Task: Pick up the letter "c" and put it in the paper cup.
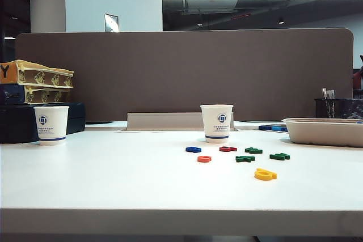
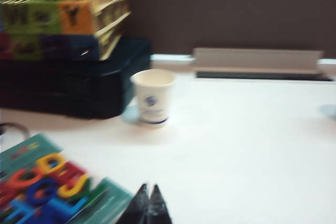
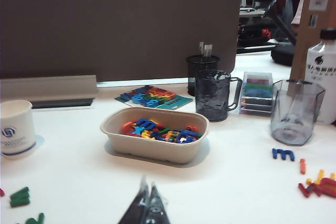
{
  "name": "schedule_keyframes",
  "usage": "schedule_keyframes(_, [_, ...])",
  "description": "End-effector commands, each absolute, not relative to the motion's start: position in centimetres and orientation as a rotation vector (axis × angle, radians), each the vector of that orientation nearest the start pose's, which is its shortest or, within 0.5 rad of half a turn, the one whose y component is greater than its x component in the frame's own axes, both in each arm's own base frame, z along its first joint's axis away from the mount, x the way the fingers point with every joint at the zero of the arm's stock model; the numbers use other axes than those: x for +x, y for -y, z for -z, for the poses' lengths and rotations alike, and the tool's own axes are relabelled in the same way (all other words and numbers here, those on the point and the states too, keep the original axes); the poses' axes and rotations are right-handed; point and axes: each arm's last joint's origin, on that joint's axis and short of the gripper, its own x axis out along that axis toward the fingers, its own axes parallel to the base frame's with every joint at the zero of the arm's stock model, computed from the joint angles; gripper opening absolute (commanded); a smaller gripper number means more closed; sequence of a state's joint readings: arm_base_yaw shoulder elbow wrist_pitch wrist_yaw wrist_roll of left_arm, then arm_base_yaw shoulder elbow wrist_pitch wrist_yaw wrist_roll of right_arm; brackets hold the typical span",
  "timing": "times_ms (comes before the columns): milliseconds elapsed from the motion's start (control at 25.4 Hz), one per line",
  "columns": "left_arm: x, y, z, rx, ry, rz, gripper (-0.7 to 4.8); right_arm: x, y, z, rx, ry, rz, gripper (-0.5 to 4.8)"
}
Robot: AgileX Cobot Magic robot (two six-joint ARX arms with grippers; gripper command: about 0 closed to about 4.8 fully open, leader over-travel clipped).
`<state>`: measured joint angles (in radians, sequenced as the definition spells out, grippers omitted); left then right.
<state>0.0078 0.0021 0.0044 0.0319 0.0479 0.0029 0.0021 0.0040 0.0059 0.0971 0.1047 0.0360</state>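
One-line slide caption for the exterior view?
Orange-red letter "c" lies among scattered toy letters before the central paper cup; twin cup stands far left; no gripper in frame.

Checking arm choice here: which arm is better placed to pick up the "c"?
Probably the right. The "c" lies right of centre near the middle cup, which the right wrist view shows. The left view shows only the far cup. Both claws are shut.

Orange "c" [image 1: 204, 158] before upright cup [image 1: 216, 123]
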Motion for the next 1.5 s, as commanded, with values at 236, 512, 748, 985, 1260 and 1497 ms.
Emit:
schedule_keyframes(236, [9.6,0.3,-17.8,0.000,0.125,0.122,-0.05,9.4,0.3,-18.9,0.102,0.181,0.090,-0.01])
schedule_keyframes(512, [9.3,0.6,-18.9,-0.003,0.157,0.204,-0.01,9.0,0.1,-20.1,0.111,0.177,0.022,0.00])
schedule_keyframes(748, [9.1,0.6,-19.6,-0.004,0.178,0.231,0.36,9.0,-0.1,-20.1,0.107,0.155,-0.026,0.01])
schedule_keyframes(985, [9.0,0.7,-20.7,-0.007,0.194,0.266,0.58,8.4,-0.2,-21.4,0.101,0.118,-0.062,0.40])
schedule_keyframes(1260, [10.8,0.9,-22.9,0.000,0.171,0.343,0.77,8.3,-0.2,-23.0,0.101,0.111,-0.064,0.55])
schedule_keyframes(1497, [14.1,1.9,-24.1,0.013,0.096,0.468,0.79,9.7,-0.3,-24.2,0.101,0.054,-0.111,0.56])
